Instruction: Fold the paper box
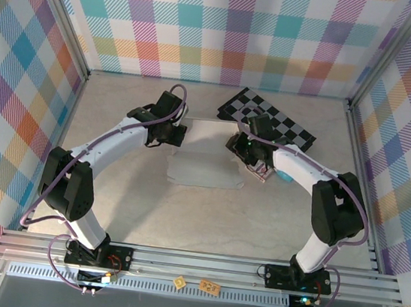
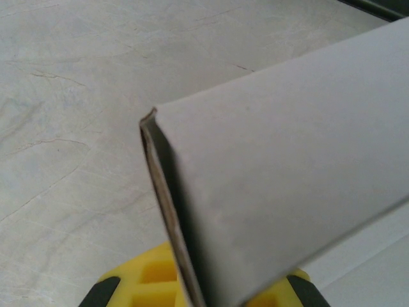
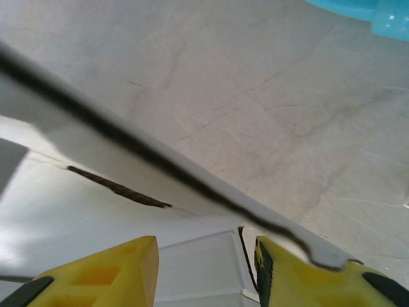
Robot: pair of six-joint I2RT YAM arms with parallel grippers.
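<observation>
On the left, the left gripper (image 1: pixel 167 132) is clenched on the left flap of the paper box (image 1: pixel 206 161). The left wrist view shows that flap pinched between its yellow fingers (image 2: pixel 144 283) and raised off the pale table (image 2: pixel 64 96). The box lies mostly flat mid-table between the two arms, and at its right edge the right gripper (image 1: pixel 249 155) holds its fingers (image 3: pixel 108 275) spread apart over a white panel. A raised flap edge crosses one fingertip and nothing is pinched between them, while the checkered board (image 1: pixel 285 126) lies just behind.
</observation>
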